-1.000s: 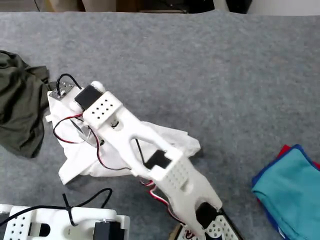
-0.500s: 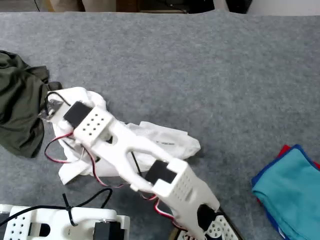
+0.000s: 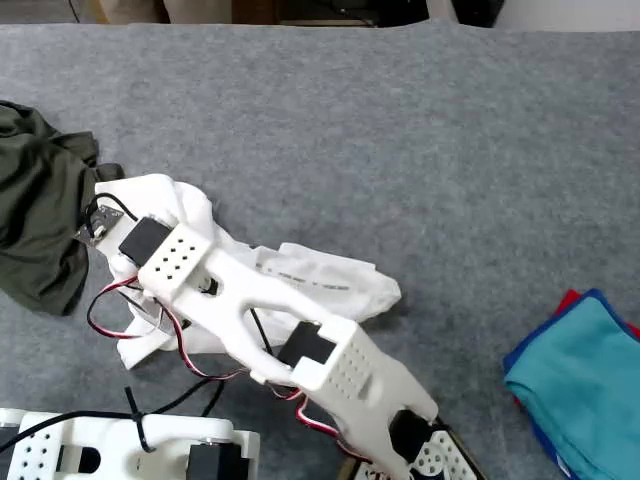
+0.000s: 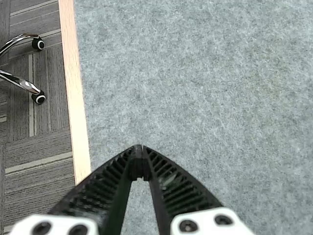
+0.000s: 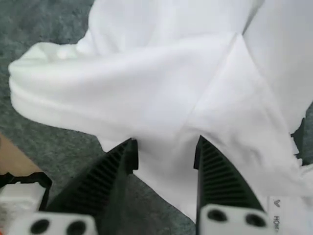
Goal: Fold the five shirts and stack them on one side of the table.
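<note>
A crumpled white shirt (image 3: 320,275) lies left of centre on the grey table (image 3: 420,150). My right arm (image 3: 210,285) stretches across it from the front edge, wrist down at the shirt's left end. In the right wrist view my right gripper (image 5: 166,149) is open, its black fingers (image 5: 115,169) resting on the white shirt (image 5: 161,83) at a fold. A dark olive shirt (image 3: 35,210) is bunched at the left edge. Folded shirts (image 3: 580,380) are stacked at the right edge, teal on top. My left gripper (image 4: 141,164) is shut and holds nothing, above bare table.
The left arm's white base (image 3: 120,445) sits at the front left corner with loose cables. In the left wrist view the table's wooden edge (image 4: 73,98) runs beside the floor and a chair's legs (image 4: 24,63). The grey cloth in the middle and back lies bare.
My right arm's wrist has dropped and drawn back toward the front left, uncovering a bulge of white shirt near the olive one. The left arm has kept still.
</note>
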Robot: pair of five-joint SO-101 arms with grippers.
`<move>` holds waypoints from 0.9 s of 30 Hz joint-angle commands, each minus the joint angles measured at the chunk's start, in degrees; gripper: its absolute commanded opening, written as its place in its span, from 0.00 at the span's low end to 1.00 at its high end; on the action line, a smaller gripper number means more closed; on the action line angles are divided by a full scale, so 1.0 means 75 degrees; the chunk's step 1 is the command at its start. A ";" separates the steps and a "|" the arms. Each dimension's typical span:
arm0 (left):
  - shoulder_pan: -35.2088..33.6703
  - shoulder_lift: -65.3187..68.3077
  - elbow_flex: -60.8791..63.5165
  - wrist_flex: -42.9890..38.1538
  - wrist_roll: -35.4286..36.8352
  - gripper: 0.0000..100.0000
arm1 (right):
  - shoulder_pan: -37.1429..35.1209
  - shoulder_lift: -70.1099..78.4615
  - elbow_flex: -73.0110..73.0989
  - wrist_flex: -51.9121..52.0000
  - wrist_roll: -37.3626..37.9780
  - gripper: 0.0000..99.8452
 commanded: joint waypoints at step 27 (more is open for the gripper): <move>0.1887 -0.0088 0.0445 -0.0129 -0.0211 0.02 | 0.3253 -0.0229 -0.4507 0.1102 -0.0176 0.01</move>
